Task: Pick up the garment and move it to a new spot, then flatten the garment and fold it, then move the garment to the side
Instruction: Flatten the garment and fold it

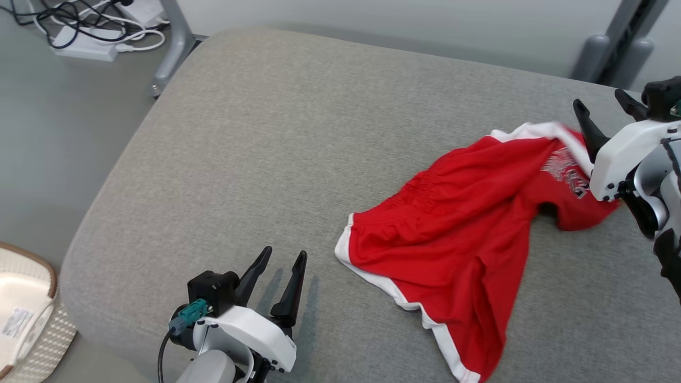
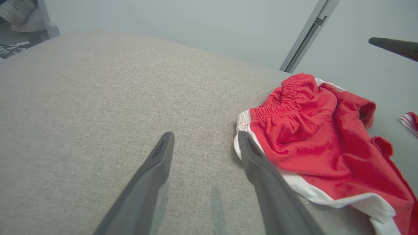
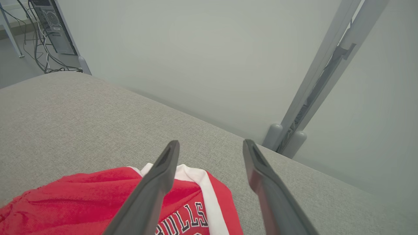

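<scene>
Red shorts with white trim [image 1: 463,229] lie crumpled on the grey cushion [image 1: 276,133], right of centre, one leg reaching toward the front edge. My left gripper [image 1: 284,255] stands open at the front, just left of the shorts' waistband [image 2: 261,112], with nothing between its fingers [image 2: 160,156]. My right gripper [image 1: 601,106] is open at the right edge, hovering over the far leg of the shorts [image 3: 98,195], whose white lettering and trim show below its fingers [image 3: 163,173]. Neither gripper holds cloth.
The cushion's rounded left edge drops to the floor, where a pale woven basket [image 1: 26,314] sits at lower left. Cables and a power strip [image 1: 85,45] lie beyond the far left corner. A grey metal post [image 1: 612,48] rises behind the cushion at the right.
</scene>
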